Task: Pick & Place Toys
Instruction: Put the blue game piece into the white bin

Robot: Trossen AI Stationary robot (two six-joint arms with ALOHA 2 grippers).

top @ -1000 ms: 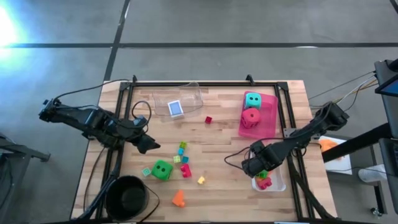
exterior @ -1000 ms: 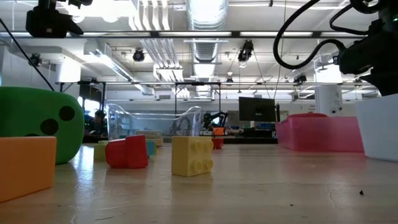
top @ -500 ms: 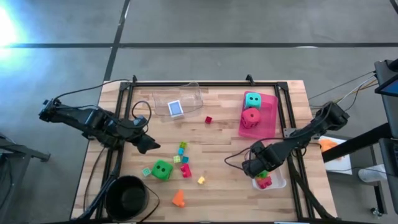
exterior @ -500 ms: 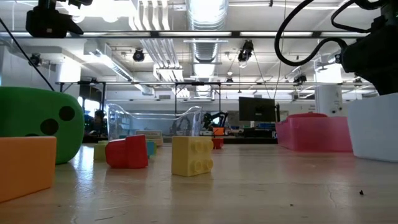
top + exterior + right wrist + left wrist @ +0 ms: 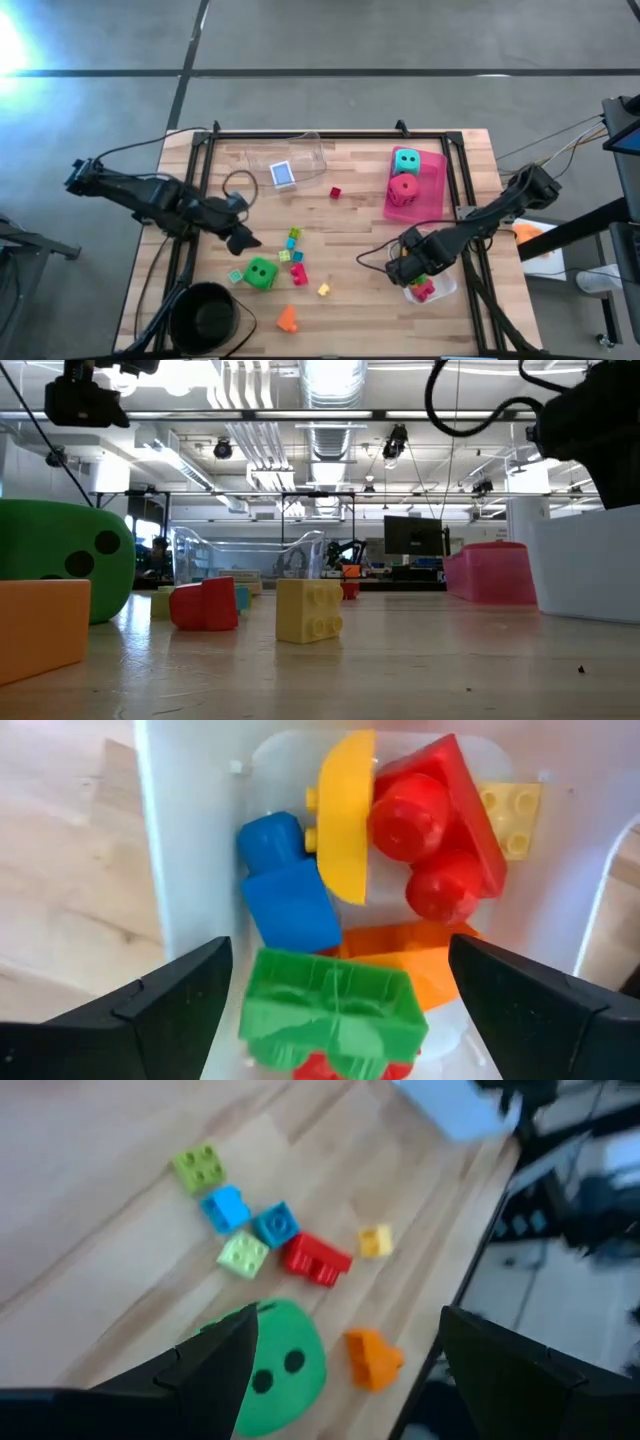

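R gripper (image 5: 330,1005) hung released over white tray (image 5: 180,840); green brick (image 5: 330,1005) lay inside w/ sorted bricks. L gripper (image 5: 345,1355) spread above green die (image 5: 270,1370), small brick likely next pick.

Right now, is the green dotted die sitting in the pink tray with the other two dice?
No, the green die lies on the bare table near the left gripper, while the pink tray holds only the teal die and the red die.

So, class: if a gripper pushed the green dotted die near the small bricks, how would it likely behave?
The green die looks like rounded foam, so it probably gives slightly under pressure. It seems light for its bulk. Its flat faces should let it slide or tip rather than roll far.
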